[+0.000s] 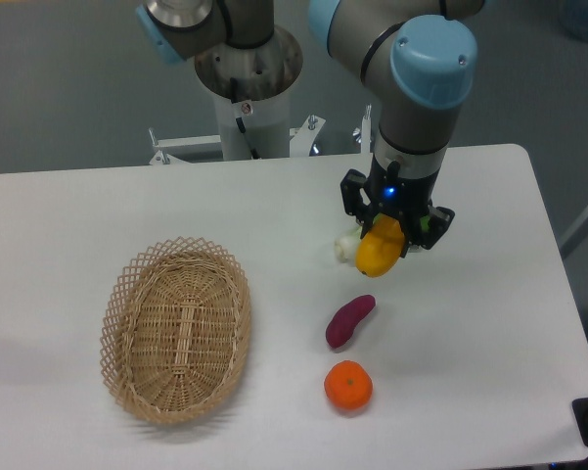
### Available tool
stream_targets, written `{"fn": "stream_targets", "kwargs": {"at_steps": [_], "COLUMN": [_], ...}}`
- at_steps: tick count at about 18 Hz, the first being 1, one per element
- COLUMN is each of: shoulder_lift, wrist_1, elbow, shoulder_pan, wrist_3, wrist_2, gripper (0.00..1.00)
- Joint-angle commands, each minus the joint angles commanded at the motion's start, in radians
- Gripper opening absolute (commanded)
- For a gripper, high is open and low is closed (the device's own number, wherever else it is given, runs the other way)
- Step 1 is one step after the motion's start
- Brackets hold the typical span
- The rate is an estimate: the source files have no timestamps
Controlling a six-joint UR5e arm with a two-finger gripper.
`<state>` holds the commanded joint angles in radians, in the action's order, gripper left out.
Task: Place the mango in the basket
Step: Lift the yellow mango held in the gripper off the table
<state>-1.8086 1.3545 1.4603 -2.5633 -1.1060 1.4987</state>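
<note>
- Right now the gripper (pixel 384 245) has its jaws clenched on the mango (pixel 378 252), held well above the white table (pixel 489 323).
- Down at 7 o'clock from the mango lies the purple sweet potato (pixel 349 321), with the round tangerine (pixel 348 385) beyond it.
- Over at 8 o'clock, well apart, sits the wicker basket (pixel 176 328).
- Some small pale thing (pixel 344 249) lies just beside the mango; what it is I cannot tell.

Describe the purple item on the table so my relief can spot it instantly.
Start at the wicker basket on the table's left, then look right across the bare white surface. The sweet potato lies there, below the pincer holding the mango. It is the only purple, elongated piece; the tangerine just below it is round and orange.
</note>
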Motion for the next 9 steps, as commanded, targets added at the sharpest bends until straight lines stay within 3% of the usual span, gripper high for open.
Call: {"fn": "stream_targets", "kwargs": {"at_steps": [9], "shoulder_lift": [0.009], "wrist_1": [0.000], "elbow": [0.028], "shoulder_pan": [0.049], "wrist_3": [0.052], "wrist_2": [0.000], "gripper": [0.52]}}
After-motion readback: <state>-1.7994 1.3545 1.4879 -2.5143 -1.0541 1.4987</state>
